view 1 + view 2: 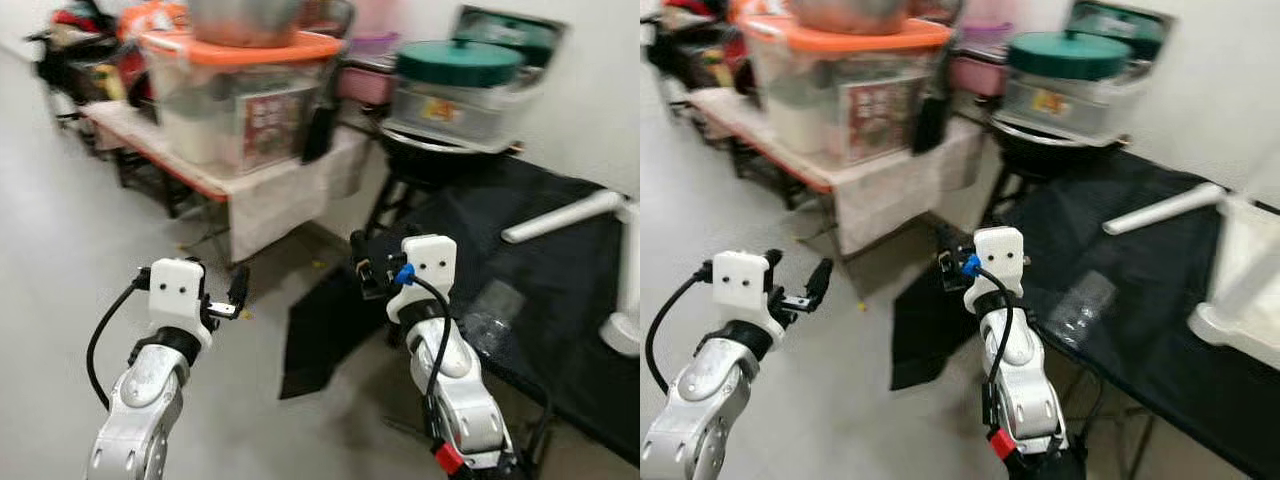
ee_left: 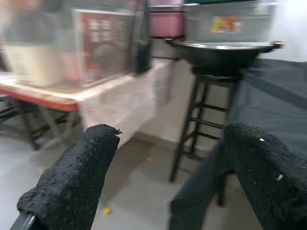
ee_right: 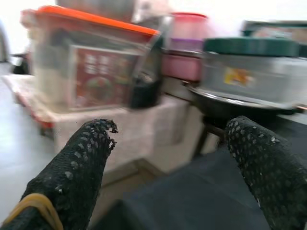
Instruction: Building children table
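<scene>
Both hands empty, fingers apart: left hand (image 1: 222, 300) raised over bare floor, right hand (image 1: 362, 268) at the near edge of the black-draped bench (image 1: 540, 250). White table parts — a leg (image 1: 565, 217) and a second piece (image 1: 627, 300) — lie on the bench beyond and right of the right hand, well apart from it. Assembly judged already under way; every part ungrasped.
</scene>
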Robot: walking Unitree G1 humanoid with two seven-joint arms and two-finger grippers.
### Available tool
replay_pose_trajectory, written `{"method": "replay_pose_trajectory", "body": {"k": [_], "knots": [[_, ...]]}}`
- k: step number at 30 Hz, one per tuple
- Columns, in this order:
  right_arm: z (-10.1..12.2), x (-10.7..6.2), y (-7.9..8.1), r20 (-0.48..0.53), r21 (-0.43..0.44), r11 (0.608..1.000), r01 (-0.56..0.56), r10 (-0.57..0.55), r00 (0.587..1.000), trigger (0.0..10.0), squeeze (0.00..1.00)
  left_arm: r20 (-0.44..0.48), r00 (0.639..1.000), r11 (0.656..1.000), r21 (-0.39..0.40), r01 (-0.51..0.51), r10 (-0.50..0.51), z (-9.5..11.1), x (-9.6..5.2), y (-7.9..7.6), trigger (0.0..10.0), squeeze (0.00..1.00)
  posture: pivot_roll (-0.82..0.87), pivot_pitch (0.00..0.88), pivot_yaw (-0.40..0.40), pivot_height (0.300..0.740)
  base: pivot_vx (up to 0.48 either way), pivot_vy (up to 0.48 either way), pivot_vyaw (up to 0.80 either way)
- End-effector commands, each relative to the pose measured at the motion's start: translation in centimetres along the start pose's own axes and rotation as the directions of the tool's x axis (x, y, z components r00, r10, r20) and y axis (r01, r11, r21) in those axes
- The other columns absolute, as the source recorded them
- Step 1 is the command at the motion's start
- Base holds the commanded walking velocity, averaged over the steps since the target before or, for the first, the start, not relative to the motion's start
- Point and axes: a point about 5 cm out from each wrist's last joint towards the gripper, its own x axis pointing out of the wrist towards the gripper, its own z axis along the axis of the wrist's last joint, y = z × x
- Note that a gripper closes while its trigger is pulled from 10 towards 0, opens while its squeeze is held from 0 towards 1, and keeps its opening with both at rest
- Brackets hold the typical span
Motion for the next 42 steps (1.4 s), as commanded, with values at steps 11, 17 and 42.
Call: {"method": "replay_pose_trajectory", "body": {"k": [11, 17, 42], "knots": [[0.2, 0.1, -0.1, -0.001, 0.010, 1.000, 0.007, -0.007, 1.000, 10.0, 0.00, -0.011, 1.000, 1.000, 0.010, 0.018, -0.018, -0.1, 0.1, -0.1, 10.0, 0.00, 0.11, 0.000, -0.096, 0.740, 0.000, 0.194, -0.79], [0.2, 0.1, -0.1, 0.002, 0.009, 1.000, 0.007, -0.007, 1.000, 10.0, 0.00, -0.006, 1.000, 1.000, 0.018, 0.016, -0.015, 0.0, 0.2, 0.0, 10.0, 0.00, 0.11, 0.000, -0.093, 0.740, 0.000, 0.000, -0.79], [0.9, 0.3, -0.1, 0.035, 0.007, 1.000, 0.004, -0.004, 0.999, 10.0, 0.00, 0.057, 0.998, 0.997, 0.076, 0.008, -0.012, 1.4, 1.2, 0.5, 10.0, 0.00, 0.11, 0.000, -0.092, 0.740, 0.054, 0.000, -0.29]]}}
